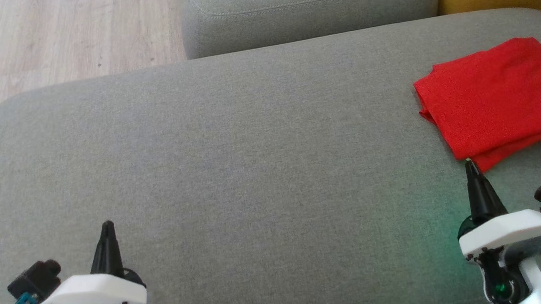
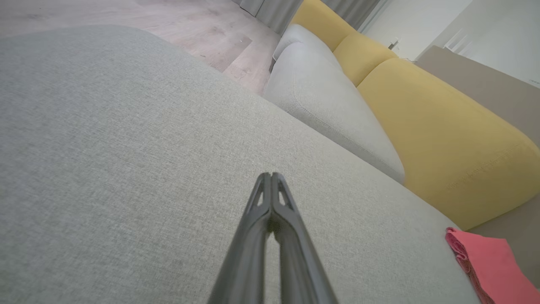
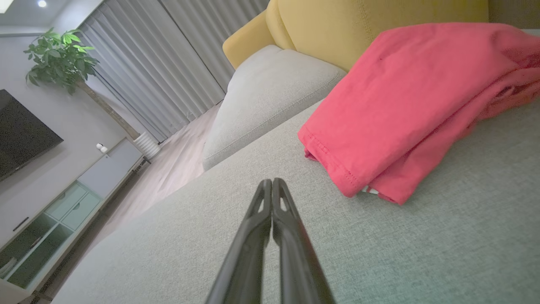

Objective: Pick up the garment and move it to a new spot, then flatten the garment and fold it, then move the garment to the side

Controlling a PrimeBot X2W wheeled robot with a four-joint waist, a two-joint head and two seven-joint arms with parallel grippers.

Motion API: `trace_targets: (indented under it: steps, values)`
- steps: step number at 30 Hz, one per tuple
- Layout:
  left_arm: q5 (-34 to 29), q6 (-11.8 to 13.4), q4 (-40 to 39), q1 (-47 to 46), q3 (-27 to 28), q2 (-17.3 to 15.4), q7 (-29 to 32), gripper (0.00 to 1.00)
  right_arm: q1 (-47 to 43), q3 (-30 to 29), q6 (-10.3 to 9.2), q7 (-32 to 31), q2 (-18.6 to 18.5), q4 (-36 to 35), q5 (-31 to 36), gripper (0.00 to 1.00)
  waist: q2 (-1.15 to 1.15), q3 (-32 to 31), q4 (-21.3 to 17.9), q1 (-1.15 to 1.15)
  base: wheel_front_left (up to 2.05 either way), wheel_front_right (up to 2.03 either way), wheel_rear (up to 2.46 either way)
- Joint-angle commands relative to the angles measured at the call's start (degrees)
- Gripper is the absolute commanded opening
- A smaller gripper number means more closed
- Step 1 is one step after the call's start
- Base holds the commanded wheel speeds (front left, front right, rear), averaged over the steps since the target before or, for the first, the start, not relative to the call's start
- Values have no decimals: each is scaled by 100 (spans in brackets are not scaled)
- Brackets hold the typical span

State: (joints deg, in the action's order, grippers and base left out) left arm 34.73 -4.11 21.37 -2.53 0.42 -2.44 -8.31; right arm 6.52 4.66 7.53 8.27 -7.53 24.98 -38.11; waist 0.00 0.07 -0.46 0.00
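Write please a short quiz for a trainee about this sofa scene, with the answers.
1. True or false: the red garment lies folded on the grey cushion, at its right side.
2. Fill in: the left gripper and the right gripper are both ____.
3. Which gripper is nearer the garment? A) left B) right
Key: 1 true; 2 shut; 3 B.

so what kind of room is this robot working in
Most likely a home living room: a grey sofa with yellow back cushions, a dark screen on the wall above a low cabinet, and a leafy plant beside long curtains.
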Motion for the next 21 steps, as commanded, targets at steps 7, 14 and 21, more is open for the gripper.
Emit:
trace_targets:
  steps: [7, 14, 21]
  values:
    - [561, -84, -269, -285, 128, -36, 146, 0, 199, -127, -2, -159, 51, -292, -542, 0, 0, 1, 4, 0, 0, 0, 0]
    - [1012, -106, -310, -292, 171, -37, 262, 0, 179, -214, -2, -274, 87, -362, -966, 0, 0, 2, 8, 0, 0, 0, 0]
    - [1468, -129, -350, -299, 214, -37, 380, 0, 158, -301, -2, -391, 124, -433, -1393, 0, 0, 2, 11, 0, 0, 0, 0]
